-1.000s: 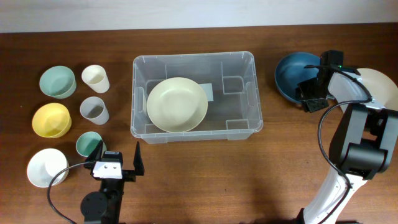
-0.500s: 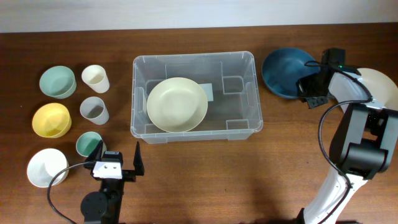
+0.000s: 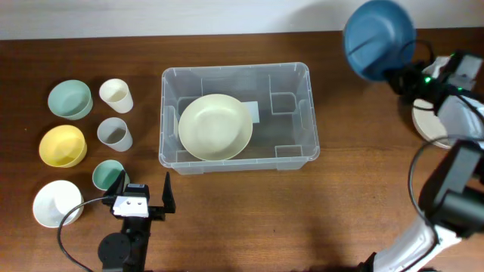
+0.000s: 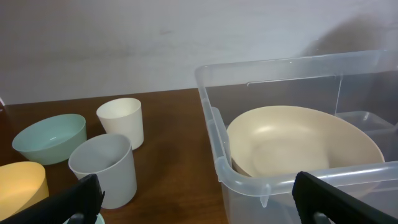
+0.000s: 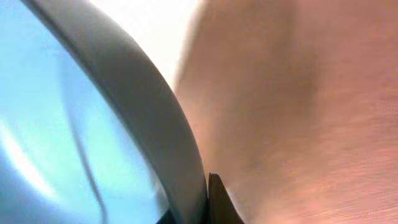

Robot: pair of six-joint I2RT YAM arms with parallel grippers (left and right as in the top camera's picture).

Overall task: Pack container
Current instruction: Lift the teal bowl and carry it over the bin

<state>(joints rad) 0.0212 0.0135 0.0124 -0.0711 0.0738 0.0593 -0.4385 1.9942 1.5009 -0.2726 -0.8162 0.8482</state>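
- Overhead, my left fingers (image 3: 168, 190) stay spread wide near the counter's (image 3: 242, 219) front edge.
- Container (image 3: 311, 113) sits centre, unmoved, cream bowl (image 3: 215, 127) inside.
- Right fingers (image 3: 401, 74), clamped on the blue bowl's (image 3: 378, 34) rim, have lifted it off the counter.

clear rect. plastic bin (image 3: 299, 75) | pale-cream round plate (image 3: 215, 126) | dk-blue round bowl (image 3: 378, 29) | mint round bowl (image 3: 69, 98) | yellow round bowl (image 3: 62, 145) | brown wood table (image 3: 355, 196)
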